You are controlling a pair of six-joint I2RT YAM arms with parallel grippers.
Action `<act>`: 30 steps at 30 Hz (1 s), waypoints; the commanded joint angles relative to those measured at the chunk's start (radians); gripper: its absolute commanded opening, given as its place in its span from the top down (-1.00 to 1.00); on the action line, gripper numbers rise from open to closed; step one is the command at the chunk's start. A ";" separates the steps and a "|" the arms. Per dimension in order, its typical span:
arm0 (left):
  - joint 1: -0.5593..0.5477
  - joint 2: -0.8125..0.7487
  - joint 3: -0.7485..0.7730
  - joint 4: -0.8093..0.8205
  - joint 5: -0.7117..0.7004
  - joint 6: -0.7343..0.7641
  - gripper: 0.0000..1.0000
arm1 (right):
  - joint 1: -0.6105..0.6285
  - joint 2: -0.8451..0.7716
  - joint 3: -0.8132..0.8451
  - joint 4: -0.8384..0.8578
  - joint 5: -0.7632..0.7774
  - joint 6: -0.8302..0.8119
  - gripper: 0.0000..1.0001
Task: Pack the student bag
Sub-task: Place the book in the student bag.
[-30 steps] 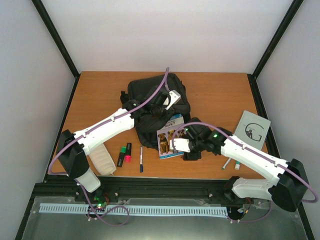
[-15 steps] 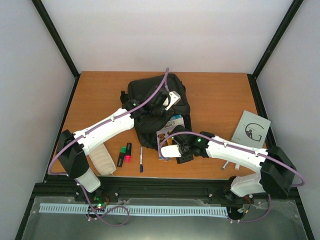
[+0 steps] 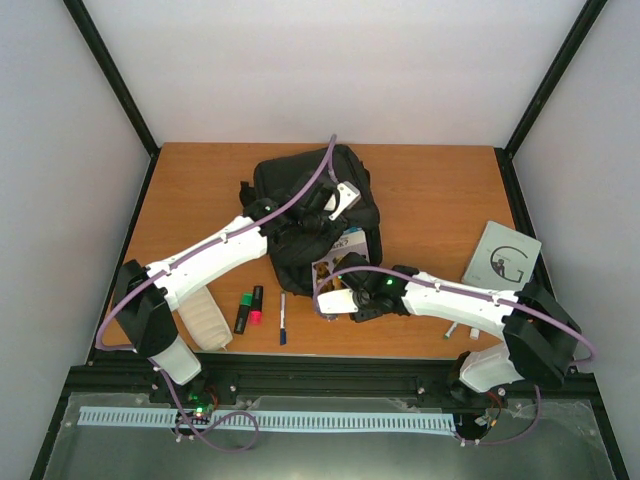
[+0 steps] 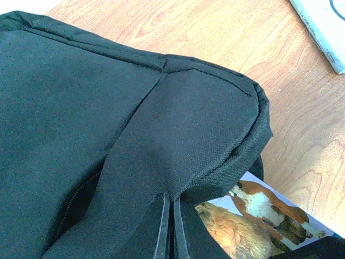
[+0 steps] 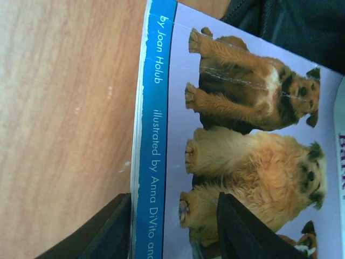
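now left claw (image 4: 171,221) pinches student bag (image 4: 81,108)

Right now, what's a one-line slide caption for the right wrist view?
Right claw straddling the blue spine of the dog picture book on the wooden table, student bag just beyond.

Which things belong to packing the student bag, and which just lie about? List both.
In use: large black fabric backpack; dog-cover picture book.
Lying about: grey booklet; whitish ribbed pouch; green highlighter; pink highlighter; slim pen.
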 commanded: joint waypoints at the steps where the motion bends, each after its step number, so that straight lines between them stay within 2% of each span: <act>1: 0.004 -0.040 0.047 0.029 0.039 0.012 0.99 | 0.005 0.009 -0.004 0.141 0.092 -0.031 0.19; 12: 0.004 -0.040 0.034 0.023 0.091 0.021 0.98 | -0.069 0.090 0.000 0.349 0.145 -0.177 0.46; 18: 0.007 -0.025 0.042 0.017 0.072 0.035 0.98 | -0.045 0.039 0.027 0.293 0.119 -0.210 0.94; 25: 0.029 0.016 0.108 -0.038 0.085 0.064 0.98 | 0.034 -0.052 0.023 0.110 0.098 -0.272 0.95; 30: 0.044 0.050 0.174 -0.116 0.117 0.110 0.98 | 0.065 -0.098 -0.045 0.030 0.105 -0.336 0.94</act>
